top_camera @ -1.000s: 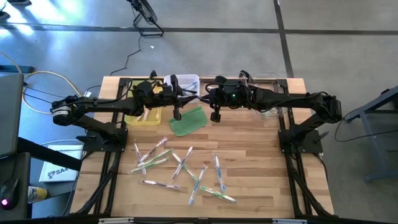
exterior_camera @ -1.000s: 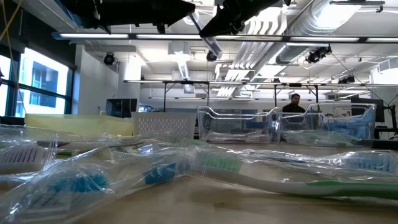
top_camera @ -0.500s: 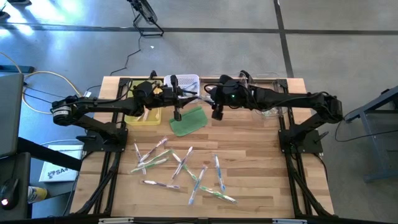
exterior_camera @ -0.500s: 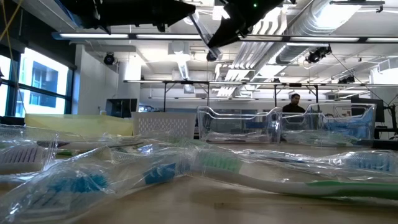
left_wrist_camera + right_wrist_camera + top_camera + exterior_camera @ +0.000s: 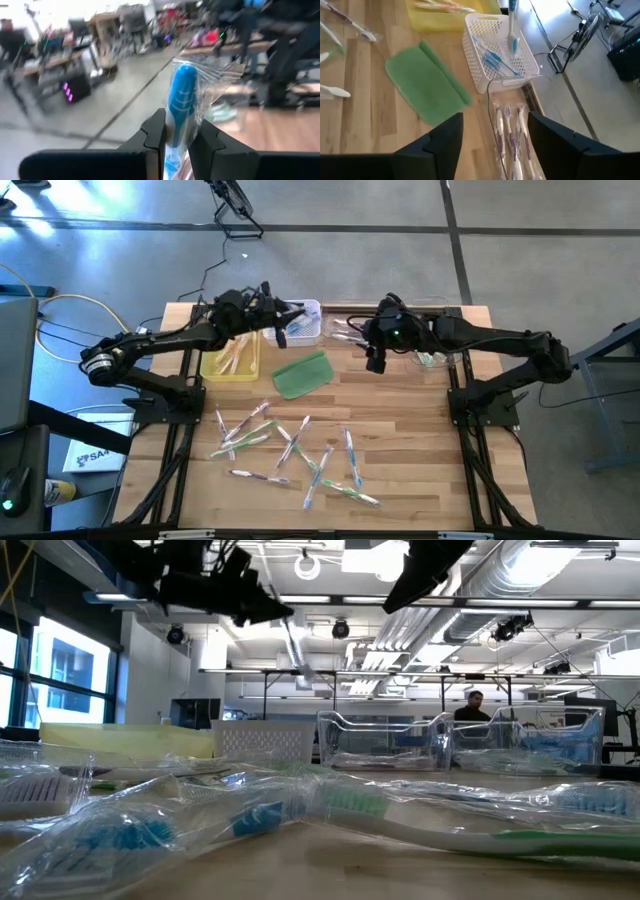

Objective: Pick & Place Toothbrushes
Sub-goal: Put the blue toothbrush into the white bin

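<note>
While the left gripper (image 5: 177, 142) is clamping a wrapped blue toothbrush (image 5: 181, 100) upright over the white mesh basket (image 5: 303, 320) at 12 o'clock, the right gripper (image 5: 377, 363) is hanging spread and empty beside it, loose toothbrushes (image 5: 290, 452) lying toward 6 o'clock.

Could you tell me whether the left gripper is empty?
No, the left gripper is shut on a wrapped blue toothbrush.

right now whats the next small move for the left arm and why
Probably lower and release: the left gripper is shut on a wrapped blue toothbrush hanging above the white basket, which already holds blue brushes. The right gripper is open and empty above the clear bin of purple brushes.
</note>
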Available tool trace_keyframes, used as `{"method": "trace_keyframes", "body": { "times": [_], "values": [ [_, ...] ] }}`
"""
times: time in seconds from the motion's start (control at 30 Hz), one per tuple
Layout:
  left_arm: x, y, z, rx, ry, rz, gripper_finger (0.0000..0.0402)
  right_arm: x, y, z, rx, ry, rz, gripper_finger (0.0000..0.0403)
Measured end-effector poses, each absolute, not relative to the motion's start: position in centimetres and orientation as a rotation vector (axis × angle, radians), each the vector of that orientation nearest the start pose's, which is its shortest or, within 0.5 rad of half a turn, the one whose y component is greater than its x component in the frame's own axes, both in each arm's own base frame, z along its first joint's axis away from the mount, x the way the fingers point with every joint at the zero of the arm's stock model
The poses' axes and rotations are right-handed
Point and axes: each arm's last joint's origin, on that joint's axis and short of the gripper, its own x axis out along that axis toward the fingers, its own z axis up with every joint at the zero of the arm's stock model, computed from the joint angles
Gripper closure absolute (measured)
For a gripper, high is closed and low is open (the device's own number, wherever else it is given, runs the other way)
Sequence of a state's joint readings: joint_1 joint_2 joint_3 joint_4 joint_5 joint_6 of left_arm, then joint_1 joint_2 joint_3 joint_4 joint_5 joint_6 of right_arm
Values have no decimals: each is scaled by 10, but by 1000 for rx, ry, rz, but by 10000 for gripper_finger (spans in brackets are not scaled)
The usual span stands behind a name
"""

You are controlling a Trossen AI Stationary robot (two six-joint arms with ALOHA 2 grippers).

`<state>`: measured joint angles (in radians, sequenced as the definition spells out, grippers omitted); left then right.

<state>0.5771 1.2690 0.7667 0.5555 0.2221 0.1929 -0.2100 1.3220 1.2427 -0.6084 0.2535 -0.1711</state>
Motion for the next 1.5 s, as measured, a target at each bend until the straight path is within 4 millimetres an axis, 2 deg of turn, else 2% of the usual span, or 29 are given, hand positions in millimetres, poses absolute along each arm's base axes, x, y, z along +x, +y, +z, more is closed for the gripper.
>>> {"method": "trace_keyframes", "body": {
  "times": [0.13, 0.33, 0.43, 0.5, 0.83, 1.0, 1.27, 1.5],
  "values": [
    [228, 170, 297, 136, 106, 430, 353, 267, -64, 338, -142, 755, -392, 203],
    [219, 190, 322, 96, 312, 483, 353, 267, -63, 336, -120, 759, -343, 219],
    [219, 198, 329, 59, 409, 491, 353, 268, -62, 336, -113, 759, -323, 226],
    [223, 202, 325, 46, 464, 482, 353, 268, -62, 336, -113, 759, -322, 229],
    [247, 225, 278, -81, 621, 501, 353, 268, -62, 336, -106, 758, -325, 231],
    [256, 234, 279, -99, 675, 515, 353, 269, -63, 334, -105, 768, -325, 231],
    [260, 240, 275, -161, 884, 519, 353, 272, -64, 329, -104, 792, -324, 231],
    [266, 246, 268, -163, 900, 512, 353, 273, -69, 326, -96, 811, -338, 232]
  ]
}}
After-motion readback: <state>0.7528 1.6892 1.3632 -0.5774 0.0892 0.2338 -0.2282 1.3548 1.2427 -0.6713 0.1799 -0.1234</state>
